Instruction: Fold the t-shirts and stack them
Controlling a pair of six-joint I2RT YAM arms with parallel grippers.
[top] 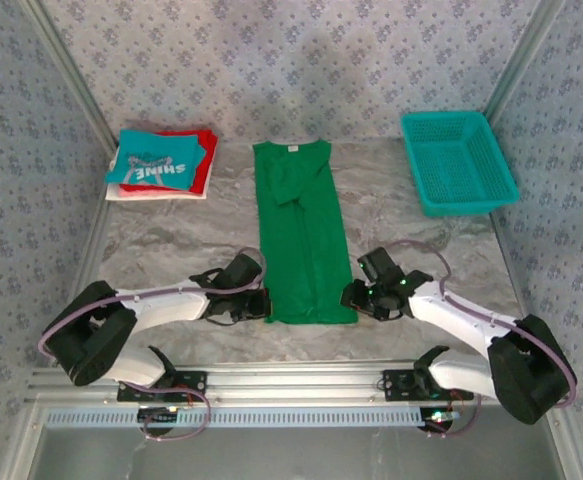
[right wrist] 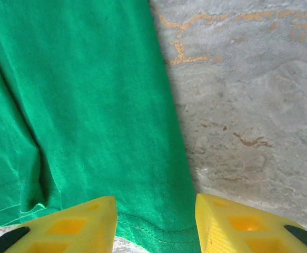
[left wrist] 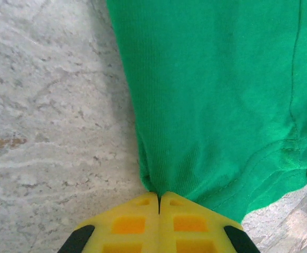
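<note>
Currently, left gripper (left wrist: 159,203) is clenched on the green t-shirt (top: 301,235) at one hem corner; right gripper (right wrist: 156,211) stands released, straddling the opposite corner.

White arms (top: 161,298), black joints (top: 91,338), lilac cables (top: 416,243), yellow pincer fingers (left wrist: 132,213)

Marble table (top: 171,250) — green t-shirt (top: 301,240); shirt stack (top: 161,165); basket (top: 458,160)

Tee (top: 304,235) centre, tee stack (top: 161,165) far L, basket (top: 458,160) far R.
</note>
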